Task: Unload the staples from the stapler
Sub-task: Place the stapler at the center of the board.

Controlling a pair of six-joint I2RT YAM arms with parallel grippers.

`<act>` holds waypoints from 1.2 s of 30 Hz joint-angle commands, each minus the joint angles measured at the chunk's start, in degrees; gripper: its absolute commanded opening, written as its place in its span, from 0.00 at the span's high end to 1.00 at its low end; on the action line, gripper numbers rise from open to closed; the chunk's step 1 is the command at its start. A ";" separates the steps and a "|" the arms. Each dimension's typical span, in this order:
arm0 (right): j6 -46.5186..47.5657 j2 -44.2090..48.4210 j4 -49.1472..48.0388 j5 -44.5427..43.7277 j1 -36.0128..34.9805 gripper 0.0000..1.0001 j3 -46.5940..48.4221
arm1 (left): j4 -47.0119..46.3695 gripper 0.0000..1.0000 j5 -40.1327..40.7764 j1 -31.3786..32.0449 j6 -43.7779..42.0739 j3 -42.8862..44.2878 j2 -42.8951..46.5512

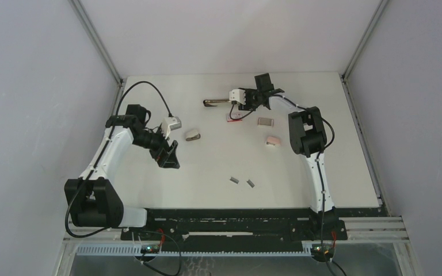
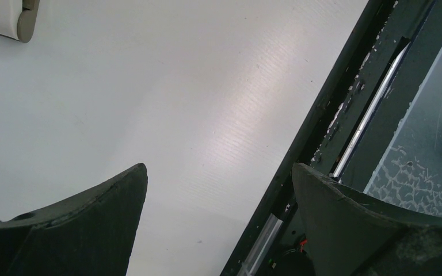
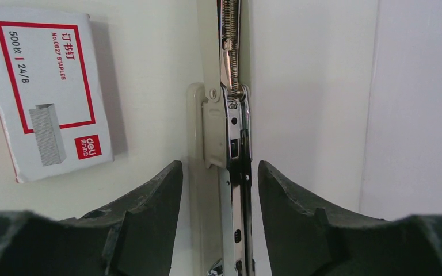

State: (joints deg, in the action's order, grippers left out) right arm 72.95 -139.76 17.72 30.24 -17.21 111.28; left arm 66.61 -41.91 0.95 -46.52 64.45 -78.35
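- Far middle of the white table point(image 1: 207, 167): white-bodied stapler with a bare metal rail point(image 1: 237, 96), opened out flat, dark upper arm swung away to the left.
- Straddling that rail from the right: right gripper point(image 1: 255, 99), jaws about half open. In the wrist view point(image 3: 220, 167), black fingers point(image 3: 149, 213) either side of the stapler point(image 3: 233, 132), a sliver of gap showing on each side, gripping nothing.
- Just near of the stapler, flat on the table: white cardboard staple box with a red border point(image 1: 234, 117) (label in the wrist view point(image 3: 46, 92) reads 24/8).
- Near middle, well apart from the stapler: staples point(image 1: 234, 180), two short grey metallic strips lying loose side by side, the second point(image 1: 251, 184) just to the right.
- Left of centre, above bare table: left gripper point(image 1: 168, 155), jaws spread fully wide and empty point(image 2: 218, 172).
- Scattered between the arms: small white-and-grey stapler point(image 1: 193, 135) and small pink stapler point(image 1: 273, 141).
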 commanded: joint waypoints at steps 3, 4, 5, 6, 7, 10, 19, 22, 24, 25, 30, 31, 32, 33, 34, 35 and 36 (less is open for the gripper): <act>-0.47 0.00 -1.78 0.60 0.43 0.47 2.47 | -0.77 0.00 -0.23 -0.48 0.86 -1.82 1.68; -1.47 0.21 -1.76 0.57 0.43 0.45 2.70 | -0.80 0.00 -0.19 -0.44 0.89 -1.86 1.75; -2.39 0.60 -1.83 0.37 0.36 0.43 2.87 | -0.88 0.00 -0.19 -0.43 0.91 -1.87 1.79; -3.63 0.99 -2.06 0.15 0.34 0.41 3.07 | -1.01 0.00 -0.15 -0.45 1.05 -1.93 1.84; -4.80 1.48 -2.33 -0.28 0.34 0.39 3.25 | -1.14 0.00 -0.04 -0.43 1.20 -1.91 1.93; -8.48 3.09 -2.20 -0.98 0.34 0.31 3.37 | -1.31 0.00 -0.18 -0.45 1.28 -1.95 2.25; -8.61 6.57 -6.24 -6.47 -3.69 0.25 -3.41 | -2.62 0.00 -0.44 -0.45 1.70 -3.33 4.98; -8.54 5.50 -8.27 -9.21 -5.27 0.25 -3.46 | -2.80 0.00 -0.45 -0.43 1.76 -3.45 5.28; -8.53 4.79 -9.90 -10.82 -5.83 0.25 -3.48 | -2.82 0.00 -0.54 -0.43 1.76 -3.53 5.46; -8.45 4.50 -10.57 -11.64 -6.09 0.25 -3.49 | -2.80 0.00 -0.54 -0.45 1.76 -3.54 5.56; -7.30 3.69 -10.47 -12.04 -6.70 0.23 -2.70 | -3.12 0.00 -0.36 -0.43 1.79 -3.82 5.66; -6.77 3.71 -9.73 -11.48 -6.77 0.23 -2.57 | -3.10 0.00 -0.36 -0.49 1.76 -3.80 5.66; -6.19 3.74 -8.85 -10.88 -6.73 0.23 -2.51 | -3.21 0.00 -0.36 -0.49 1.78 -3.80 5.66; -5.45 3.79 -7.83 -10.27 -6.77 0.22 -2.45 | -3.16 0.00 -0.36 -0.43 1.79 -3.88 5.75; -4.62 3.90 -6.82 -9.88 -6.79 0.22 -2.44 | -3.22 0.00 -0.34 -0.44 1.74 -3.89 5.74; -3.97 3.96 -6.03 -9.59 -6.86 0.21 -2.54 | -3.17 0.00 -0.34 -0.47 1.76 -3.89 5.81; -3.53 4.10 -4.98 -9.56 -7.03 0.21 -2.48 | -3.23 0.00 -0.36 -0.44 1.74 -3.89 5.84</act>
State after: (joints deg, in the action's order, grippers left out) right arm 66.76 -137.05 10.52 19.73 -24.45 107.53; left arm 64.31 -41.63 0.93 -45.54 61.60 -74.50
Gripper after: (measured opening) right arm 0.783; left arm 0.996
